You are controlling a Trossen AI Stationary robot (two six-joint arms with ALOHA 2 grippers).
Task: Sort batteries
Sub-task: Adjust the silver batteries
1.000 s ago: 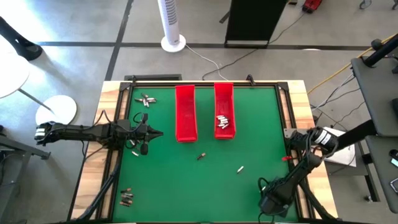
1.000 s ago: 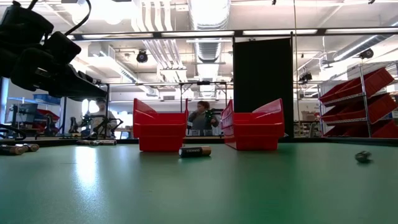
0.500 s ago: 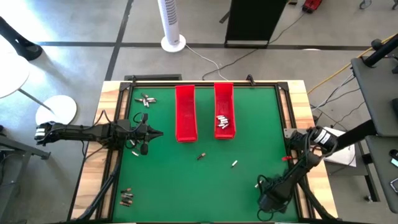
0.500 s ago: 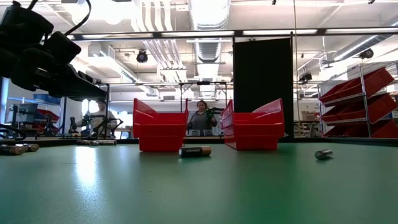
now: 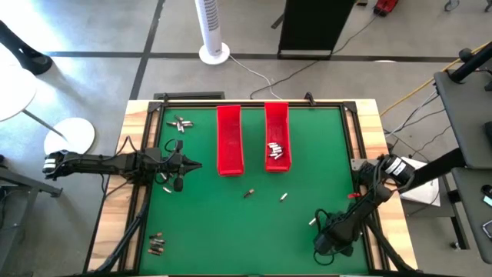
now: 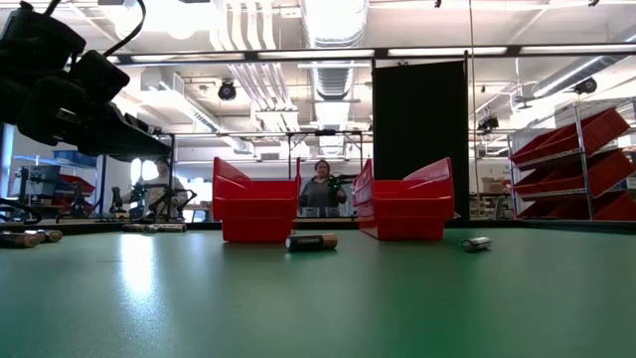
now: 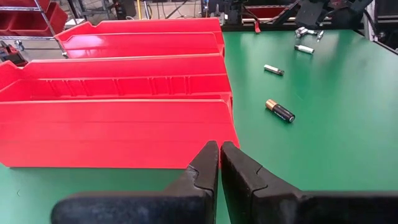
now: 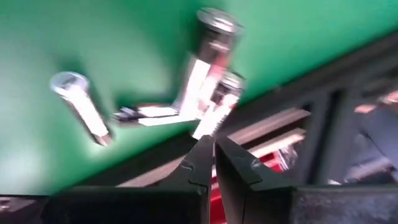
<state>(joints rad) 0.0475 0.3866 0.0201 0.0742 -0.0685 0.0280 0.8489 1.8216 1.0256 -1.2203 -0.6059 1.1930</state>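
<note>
Left gripper (image 5: 196,165): clenched with nothing between its fingers, at the left side of the table, pointing toward the left tray; in its wrist view the fingertips meet just in front of that tray's long wall.
Right gripper (image 5: 317,219): clenched and holding nothing, low near the table's front right corner, just beside a silvery battery (image 5: 312,221).
Table (image 5: 231,231): green mat inside a dark frame on a wooden top.
Left tray (image 5: 228,138): long, red, no batteries visible inside from above.
Right tray (image 5: 277,135): long, red, parallel to the left one, with a cluster of silvery batteries (image 5: 276,151) in its near half.
Loose batteries in the middle: a dark one (image 5: 248,193) in front of the trays and a silvery one (image 5: 283,197) near it, apart from each other.
Back left corner: a small group of silvery batteries (image 5: 181,123).
Front left corner: a few darker batteries (image 5: 156,244) together.
Room beyond: a person (image 6: 322,187) stands between the trays in the low view.
</note>
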